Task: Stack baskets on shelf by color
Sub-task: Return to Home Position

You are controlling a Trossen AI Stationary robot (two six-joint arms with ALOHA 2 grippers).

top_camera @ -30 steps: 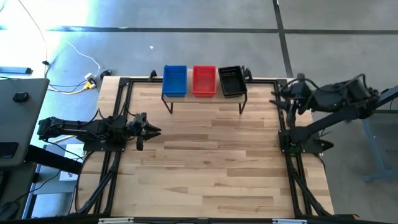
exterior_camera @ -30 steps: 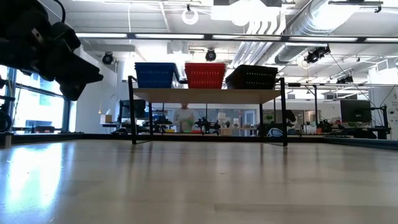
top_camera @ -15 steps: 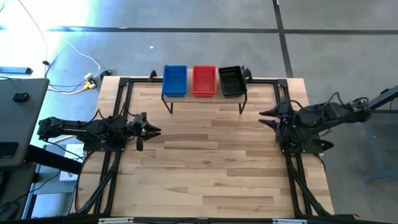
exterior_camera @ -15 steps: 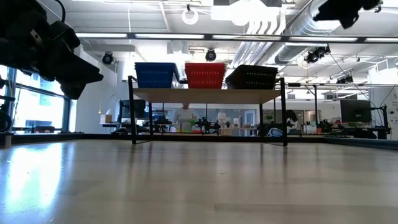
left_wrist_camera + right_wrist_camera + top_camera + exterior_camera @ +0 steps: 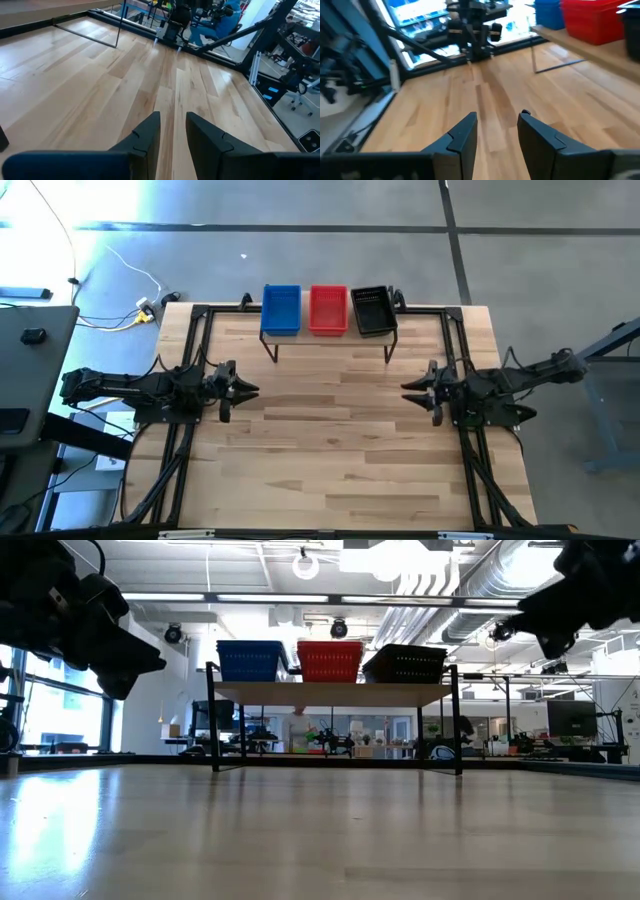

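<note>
A: Report the position of the baskets.

B: Three stacks stand in a row on the shelf [image 5: 325, 338] at the far edge of the tabletop [image 5: 330, 450]. From the left arm's side to the right arm's side: the blue baskets [image 5: 281, 310], the red baskets [image 5: 328, 309], the black baskets [image 5: 372, 310]. The black stack sits slightly askew. In the low view the shelf board rests on thin black legs, with the stacks side by side on top. How many baskets each stack holds cannot be told.

A: Report the left gripper.

B: The left gripper [image 5: 247, 389] hangs over the tabletop's left edge, pointing inward. Its wrist view shows the two fingers [image 5: 147, 134] apart with a narrow gap, bare wood between them, nothing held.

A: Report the right gripper.

B: The right gripper [image 5: 409, 387] hangs over the right edge, facing the left one, well apart from the shelf. Its fingers [image 5: 462, 132] stand spread with a wider gap, holding nothing.
</note>
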